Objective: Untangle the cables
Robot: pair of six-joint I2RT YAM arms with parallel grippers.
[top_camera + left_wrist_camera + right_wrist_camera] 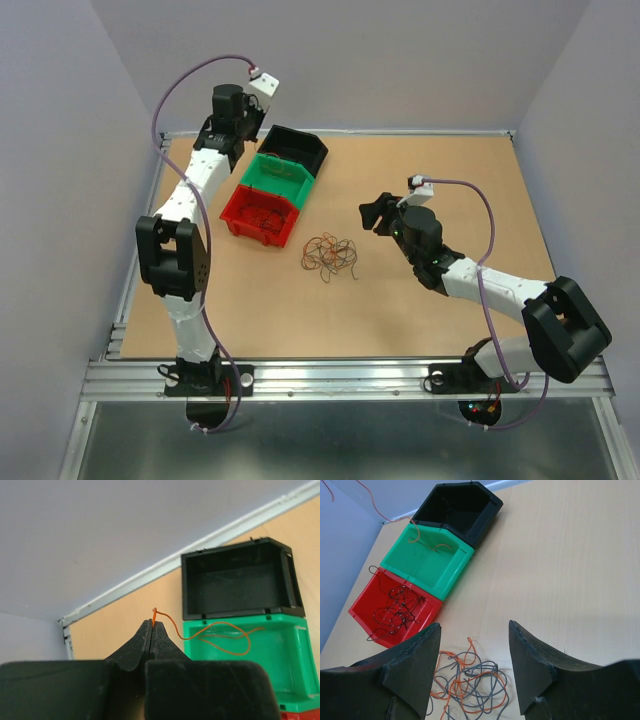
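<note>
Only wrist view shows left fingers (161, 638) pinching strand (220, 624)

Top view: high up, far from the green bin (277, 178), looking down on the whole table (400, 325).
Left wrist view: close above the green bin, looking over it to the wall (100, 530).
Right wrist view: farther from the green bin, looking down at a slant.
Shared: all see the green bin; top and right wrist see the cables (329, 256) near it.
</note>
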